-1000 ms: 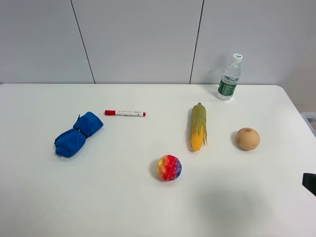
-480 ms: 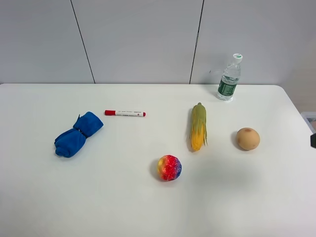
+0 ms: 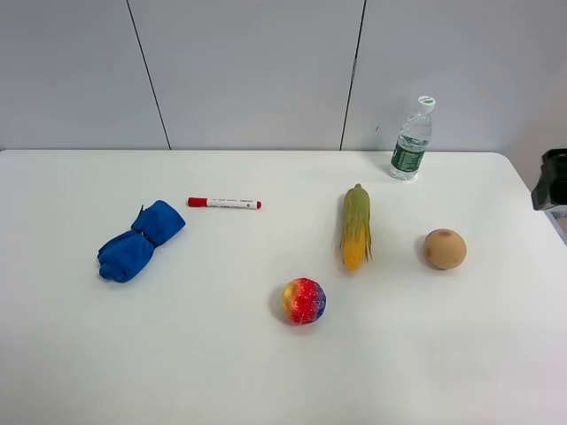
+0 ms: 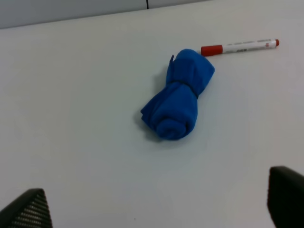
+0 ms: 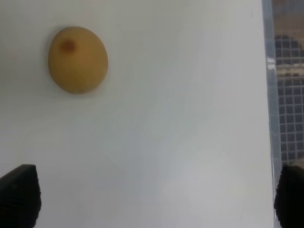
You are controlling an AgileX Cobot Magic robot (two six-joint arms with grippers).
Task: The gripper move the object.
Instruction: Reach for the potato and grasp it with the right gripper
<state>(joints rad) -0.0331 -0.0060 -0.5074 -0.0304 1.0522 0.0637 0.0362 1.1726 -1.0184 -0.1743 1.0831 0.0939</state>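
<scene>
Over white surface (image 3: 177, 354), hovers at right edge with right end effector (image 3: 551, 180) spread wide, empty; faces object (image 3: 445, 249) lying inward, on its own side.

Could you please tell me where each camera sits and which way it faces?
Exterior high: up high, looking down at the table; right arm shows at the edge.
Left wrist: faces blue cloth and marker; left fingers show.
Right wrist: looks down on tan ball; right fingers show.
Shared: exterior high shows all three too.
</scene>
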